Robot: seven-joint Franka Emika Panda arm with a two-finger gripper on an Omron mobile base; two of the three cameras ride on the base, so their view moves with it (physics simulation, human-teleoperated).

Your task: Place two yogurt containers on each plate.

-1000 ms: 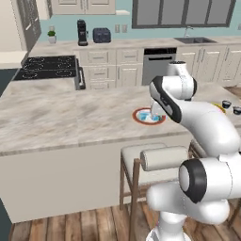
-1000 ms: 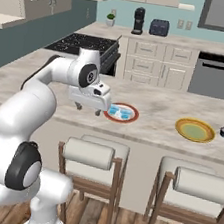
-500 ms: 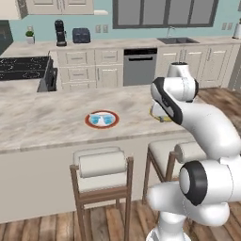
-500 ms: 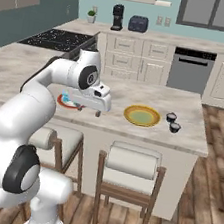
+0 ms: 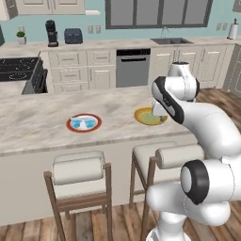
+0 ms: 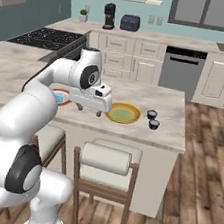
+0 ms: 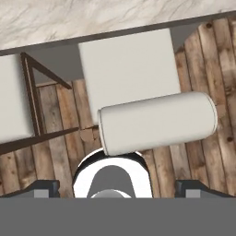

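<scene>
The white plate with a red-orange rim lies on the island counter and carries two pale blue yogurt containers. In the right base view my arm hides most of that plate. To its right lies the yellow plate with nothing on it. Two dark yogurt containers stand on the counter just right of the yellow plate. My gripper hangs open short of the counter, above the floor, fingers pointing down, nothing between them.
Two white-cushioned bar stools stand against the island's front; the hand view looks down on one stool and the wooden floor. Behind are a stove, a dishwasher and a sink.
The whole picture has shifted: the base has driven right along the island, so both plates sit further left in view. The gripper stays open and empty.
</scene>
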